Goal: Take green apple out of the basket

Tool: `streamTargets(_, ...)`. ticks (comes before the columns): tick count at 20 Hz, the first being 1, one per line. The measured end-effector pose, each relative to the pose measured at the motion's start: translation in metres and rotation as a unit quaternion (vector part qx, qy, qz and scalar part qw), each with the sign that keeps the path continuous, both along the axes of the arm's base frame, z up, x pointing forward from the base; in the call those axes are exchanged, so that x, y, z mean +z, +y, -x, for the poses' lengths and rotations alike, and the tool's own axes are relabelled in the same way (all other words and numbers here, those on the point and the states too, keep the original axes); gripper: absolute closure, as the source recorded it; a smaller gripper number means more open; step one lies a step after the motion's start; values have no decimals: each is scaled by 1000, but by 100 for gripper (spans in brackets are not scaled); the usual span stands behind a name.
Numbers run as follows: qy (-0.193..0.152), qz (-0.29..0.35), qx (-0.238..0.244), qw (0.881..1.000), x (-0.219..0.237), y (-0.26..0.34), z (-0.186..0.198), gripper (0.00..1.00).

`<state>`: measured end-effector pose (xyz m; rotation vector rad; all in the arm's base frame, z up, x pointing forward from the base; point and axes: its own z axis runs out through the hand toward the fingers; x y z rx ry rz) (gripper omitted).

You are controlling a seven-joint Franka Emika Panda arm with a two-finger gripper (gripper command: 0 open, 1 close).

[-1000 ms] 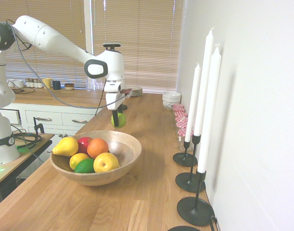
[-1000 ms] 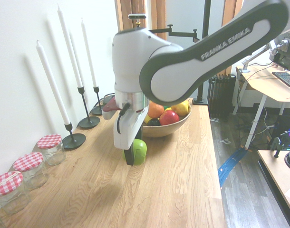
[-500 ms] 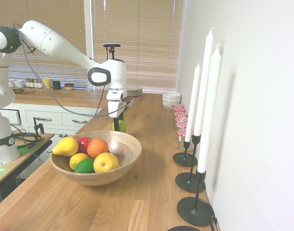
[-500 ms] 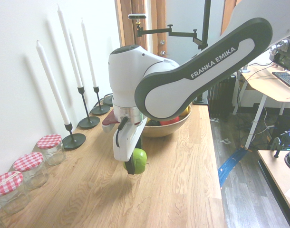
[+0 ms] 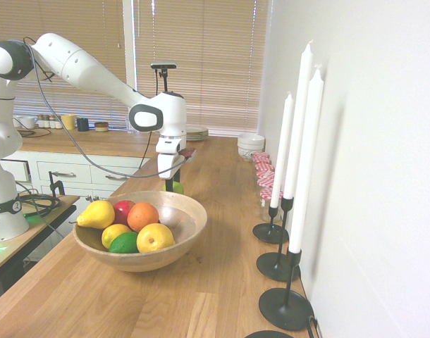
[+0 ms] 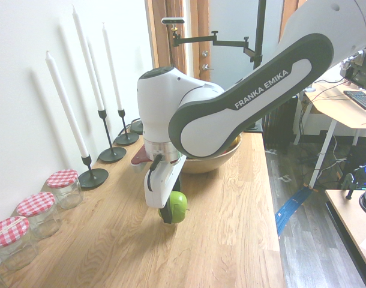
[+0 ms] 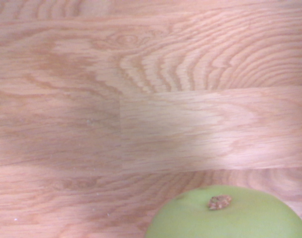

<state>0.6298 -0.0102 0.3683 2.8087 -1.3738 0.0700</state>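
Green and smooth, the round yellow-green apple (image 6: 177,207) sits clenched between the jaws of the white arm's gripper (image 6: 170,211), directly under the downward-pointing hand and just above the oak-plank tabletop (image 6: 219,240), clear of the wide tan wooden basket (image 5: 174,239). That gap straight below is what counts: the fruit hangs close over bare wood on the basket's far side, so a short drop should seat it before letting go

Your gripper (image 6: 169,211) clasps the green apple (image 6: 177,207) just over the wooden counter (image 6: 219,240), basket (image 6: 216,159) of fruit behind it, candlesticks (image 6: 93,177) and jars (image 6: 64,187) along the wall to its side
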Motion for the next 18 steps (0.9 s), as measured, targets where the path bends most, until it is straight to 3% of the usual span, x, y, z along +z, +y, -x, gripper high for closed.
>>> streamTargets(18, -12, -1, 0, 1000, 5, 1, -2, 0)
